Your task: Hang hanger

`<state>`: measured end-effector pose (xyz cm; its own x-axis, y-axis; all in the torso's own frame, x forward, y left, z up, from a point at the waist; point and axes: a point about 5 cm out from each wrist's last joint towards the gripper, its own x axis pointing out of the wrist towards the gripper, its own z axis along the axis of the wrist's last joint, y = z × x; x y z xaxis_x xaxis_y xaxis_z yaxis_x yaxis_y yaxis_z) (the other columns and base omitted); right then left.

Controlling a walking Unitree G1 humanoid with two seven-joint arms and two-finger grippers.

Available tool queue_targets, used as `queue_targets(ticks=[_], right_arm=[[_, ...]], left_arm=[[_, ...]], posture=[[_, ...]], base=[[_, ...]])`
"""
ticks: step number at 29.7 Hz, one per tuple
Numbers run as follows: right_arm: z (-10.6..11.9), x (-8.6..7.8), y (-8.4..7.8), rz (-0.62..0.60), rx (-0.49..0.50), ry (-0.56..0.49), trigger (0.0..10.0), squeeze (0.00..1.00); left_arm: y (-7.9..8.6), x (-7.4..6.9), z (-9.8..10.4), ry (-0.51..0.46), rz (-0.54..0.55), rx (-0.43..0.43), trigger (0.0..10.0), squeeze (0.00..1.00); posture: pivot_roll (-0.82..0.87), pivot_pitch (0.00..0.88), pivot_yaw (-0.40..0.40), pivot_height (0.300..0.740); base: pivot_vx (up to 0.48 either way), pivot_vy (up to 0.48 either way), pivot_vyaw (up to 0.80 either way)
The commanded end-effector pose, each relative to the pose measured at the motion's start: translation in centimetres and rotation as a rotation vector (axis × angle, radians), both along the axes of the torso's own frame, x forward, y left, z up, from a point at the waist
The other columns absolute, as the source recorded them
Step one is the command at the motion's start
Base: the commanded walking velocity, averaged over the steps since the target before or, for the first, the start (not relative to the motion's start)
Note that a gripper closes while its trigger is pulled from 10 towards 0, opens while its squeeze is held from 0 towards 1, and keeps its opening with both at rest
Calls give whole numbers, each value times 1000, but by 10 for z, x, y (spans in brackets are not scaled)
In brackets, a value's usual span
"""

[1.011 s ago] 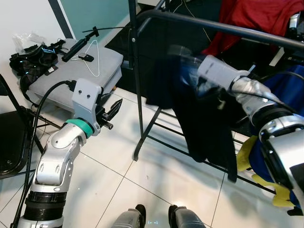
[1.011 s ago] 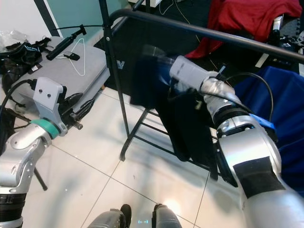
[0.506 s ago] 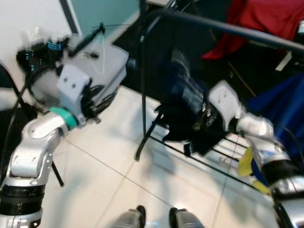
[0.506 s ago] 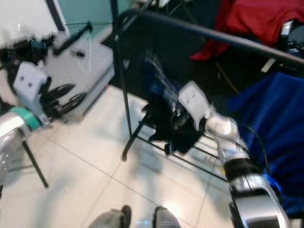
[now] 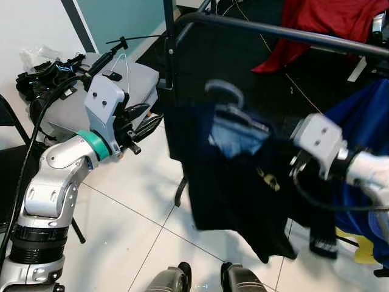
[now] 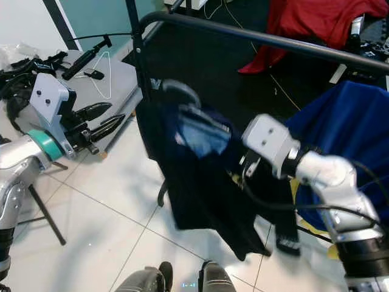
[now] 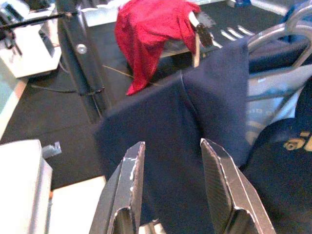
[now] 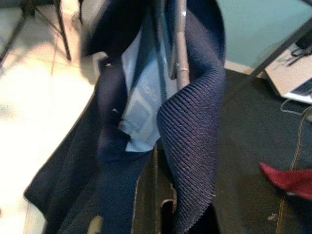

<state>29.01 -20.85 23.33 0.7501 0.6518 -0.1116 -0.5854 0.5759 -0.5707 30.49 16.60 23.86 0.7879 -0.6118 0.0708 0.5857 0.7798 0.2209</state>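
Observation:
A silver hanger carrying a dark navy garment with a pale blue lining hangs in the air below the black rack rail. Its hook sits under the rail and does not touch it. My right gripper is shut on the hanger at the garment's collar, and the cloth covers most of its fingers. My right arm reaches in from the right. My left gripper is open beside the rack's upright post, just left of the garment, with nothing between its fingers.
A red cloth lies behind the rail and a blue cloth hangs at the right. A grey case with a white cable on it stands at the left, next to a black chair. White tiled floor lies below.
My right arm has drawn back to the right and the garment on its hanger has swung left and lower, away from the rail. The left gripper stays open. The camera shifted meanwhile.

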Motion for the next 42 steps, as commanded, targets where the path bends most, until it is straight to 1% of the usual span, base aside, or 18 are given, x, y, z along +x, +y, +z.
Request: queue_targets(ticks=[1,2,3,4,5,6,8,10,12,17,20,24,25,27,32,34,36,42], right_arm=[[-3,-2,9,0,86,33,10000,0],[-13,-1,15,-20,122,75,10000,0],[-13,-1,15,-20,122,75,10000,0],[-26,1,19,-45,143,112,10000,0],[-26,1,19,-45,143,112,10000,0],[-38,3,25,-66,170,139,10000,0],[-47,3,34,-74,216,164,10000,0],[-47,3,34,-74,216,164,10000,0],[-49,1,40,-67,226,179,10000,0],[-52,0,35,-79,208,200,10000,0],[-48,-3,36,-76,207,208,10000,0],[-40,-14,42,-24,175,210,10000,0],[-41,-17,44,-3,160,220,10000,0],[-41,-17,44,-3,160,220,10000,0],[-43,-17,53,23,154,231,10000,0],[-43,-17,53,23,154,231,10000,0],[-45,-15,57,28,156,238,10000,0],[-42,-16,63,55,155,242,10000,0]], left_arm=[[-7,-8,-7,44,-15,-34,10000,0],[-12,-12,-11,59,-13,-56,10000,0],[-12,-12,-11,59,-13,-56,10000,0],[-16,-13,-15,72,18,-68,10000,0],[-16,-13,-15,72,18,-68,10000,0],[-21,-14,-21,74,46,-69,10000,1000],[-28,-11,-29,91,88,-94,10000,1000],[-28,-11,-29,91,88,-94,10000,1000],[-35,-10,-34,105,93,-114,10000,1000],[-45,-11,-40,116,62,-108,10000,1000],[-45,-10,-44,130,71,-104,10000,1000],[-44,5,-54,118,129,-72,10000,1000],[-47,9,-55,117,117,-76,10000,0],[-47,9,-55,117,117,-76,10000,0],[-64,16,-58,105,81,-69,10000,0],[-64,16,-58,105,81,-69,10000,0],[-70,20,-57,84,93,-70,10000,0],[-73,30,-61,58,152,-49,10000,0]], posture=[[-107,117,113,740],[-103,117,112,740],[-103,117,112,740],[-95,116,113,740],[-95,116,113,740],[-93,116,117,740],[-95,118,121,740],[-95,118,121,740],[-107,119,124,740],[-110,119,129,740],[-117,119,137,740],[-129,114,138,740],[-140,112,136,740],[-140,112,136,740],[-153,110,142,740],[-153,110,142,740],[-144,106,137,740],[-145,106,125,740]], base=[[0,0,0],[0,0,0],[0,0,0],[0,0,0],[0,0,0],[0,0,0],[0,0,0],[0,0,0],[0,0,0],[0,0,0],[0,0,0],[0,0,0],[0,0,0],[0,0,0],[0,0,0],[0,0,0],[0,0,0],[0,0,0]])
